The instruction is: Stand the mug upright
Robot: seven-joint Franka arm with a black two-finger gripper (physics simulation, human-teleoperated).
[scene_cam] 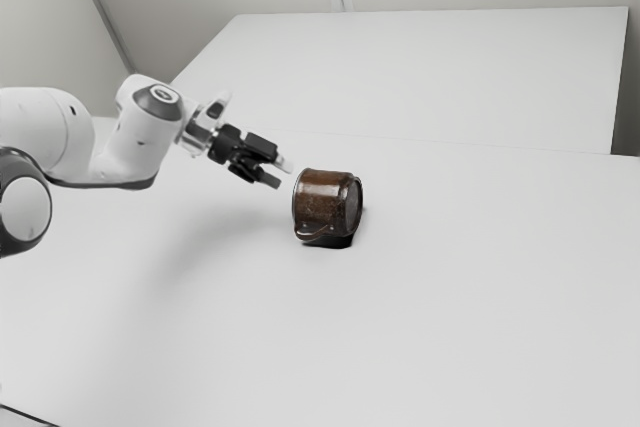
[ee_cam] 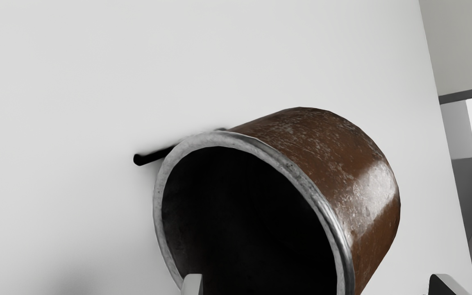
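On the bench (scene_cam: 450,287), have the mug (scene_cam: 325,197) on its side, with its mouth (ee_cam: 244,221) toward the claw (scene_cam: 278,174) and its handle (scene_cam: 313,235) low, near the bench. Find the claw just beside the mug, toward the exterior view's left. See a panel (scene_cam: 430,67) behind, beyond the bench.

We get bright, even light; broad soft shadow on bench (scene_cam: 450,327), exterior view's left; white glare on mug (ee_cam: 322,155), inside nearly black.

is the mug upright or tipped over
Tipped: the mug lies on its side, its open mouth facing the gripper in the wrist view.
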